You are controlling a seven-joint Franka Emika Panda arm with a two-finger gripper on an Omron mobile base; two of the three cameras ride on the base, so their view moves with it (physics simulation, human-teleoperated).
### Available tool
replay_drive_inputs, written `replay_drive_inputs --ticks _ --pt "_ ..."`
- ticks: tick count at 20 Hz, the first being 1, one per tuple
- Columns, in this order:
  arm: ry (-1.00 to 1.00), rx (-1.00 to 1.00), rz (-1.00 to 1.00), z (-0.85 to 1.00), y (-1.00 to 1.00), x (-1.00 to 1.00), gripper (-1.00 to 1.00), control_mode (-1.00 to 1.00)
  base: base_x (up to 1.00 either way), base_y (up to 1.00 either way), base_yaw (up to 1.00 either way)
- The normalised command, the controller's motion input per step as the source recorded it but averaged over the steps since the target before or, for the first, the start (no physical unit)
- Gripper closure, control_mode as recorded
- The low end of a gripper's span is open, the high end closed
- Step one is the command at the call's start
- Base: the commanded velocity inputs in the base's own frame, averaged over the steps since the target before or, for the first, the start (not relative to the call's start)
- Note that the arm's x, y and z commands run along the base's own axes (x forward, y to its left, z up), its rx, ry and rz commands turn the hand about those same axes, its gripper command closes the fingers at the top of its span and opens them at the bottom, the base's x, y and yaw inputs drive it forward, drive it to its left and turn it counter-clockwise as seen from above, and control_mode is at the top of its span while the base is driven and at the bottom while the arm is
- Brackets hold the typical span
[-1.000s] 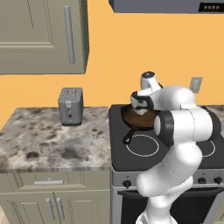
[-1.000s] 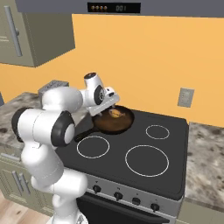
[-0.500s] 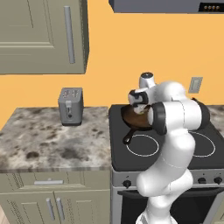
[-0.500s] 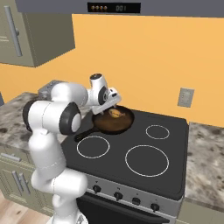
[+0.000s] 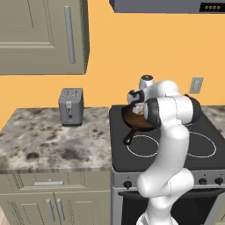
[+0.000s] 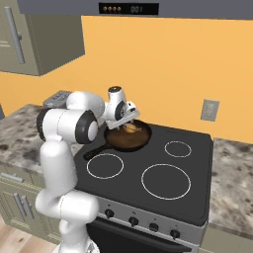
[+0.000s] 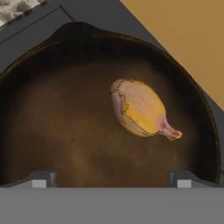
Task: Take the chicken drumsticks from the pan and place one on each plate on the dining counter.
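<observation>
black stovetop (marble counter beside), orange wall

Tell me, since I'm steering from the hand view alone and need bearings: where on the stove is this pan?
Observer: The pan sits at the rear left of the stove, close to the wall.
Operator: Which way does its handle point?
Observer: The handle points forward and left, toward the marble counter.
Operator: Anything standing on that counter?
Observer: A toaster, back near the wall.
</observation>
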Motion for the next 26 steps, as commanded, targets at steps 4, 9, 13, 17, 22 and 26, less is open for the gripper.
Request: replay_drive_inputs --ticks 4,9,13,17,22,26 --pt "0.0 0.0 0.02 -0.26 0.0 0.37 -1.0 -1.0 0.0 0.0 0.0" --pt "0.0 0.0 0.04 -0.26 0.0 0.24 -1.0 -1.0 0.0 0.0 0.0" --pt "0.0 0.0 0.03 -0.18 0.0 0.32 -1.0 -1.0 0.0 0.0 0.0" --pt "0.0 0.0 0.04 -0.17 0.0 0.34 -1.0 -1.0 0.0 0.0 0.0" --pt "0.0 0.0 0.04 -0.18 -0.01 0.23 -1.0 -1.0 0.0 0.0 0.0" --pt "0.0 0.0 0.04 -0.22 0.0 0.02 -1.0 -1.0 0.0 0.0 0.0"
